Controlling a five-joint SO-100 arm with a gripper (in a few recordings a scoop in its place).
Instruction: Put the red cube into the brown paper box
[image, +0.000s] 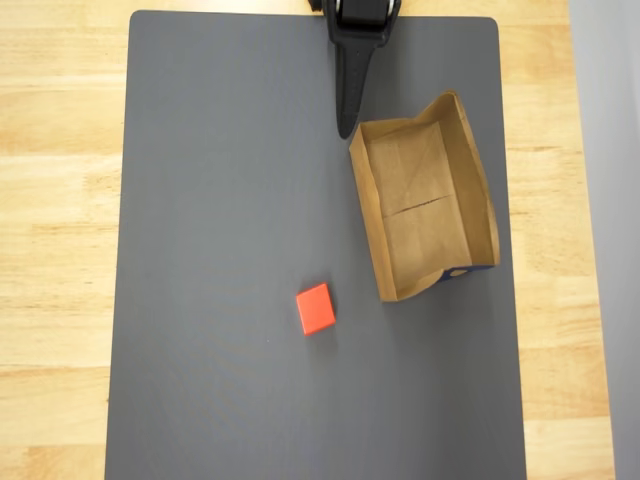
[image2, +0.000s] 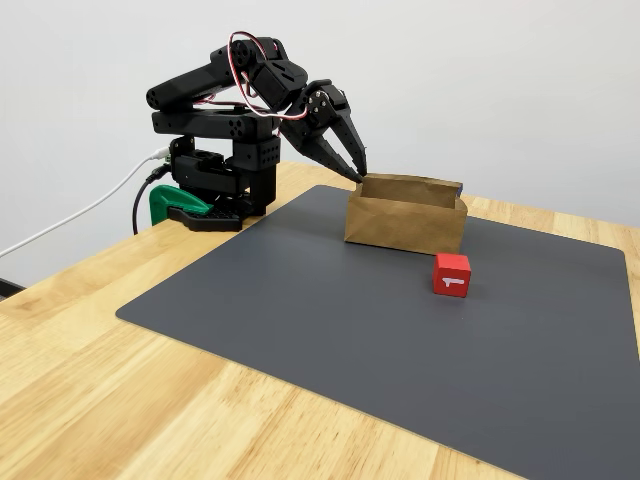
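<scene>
Nothing done yet: red cube (image: 316, 308) on mat, outside empty brown paper box (image: 480, 190); gripper (image2: 355, 167) empty, closed, near box.

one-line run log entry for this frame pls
gripper: empty, above mat near box corner | small red cube: on grey mat, apart from box | shallow brown kraft paper box: empty | task: not started
</scene>
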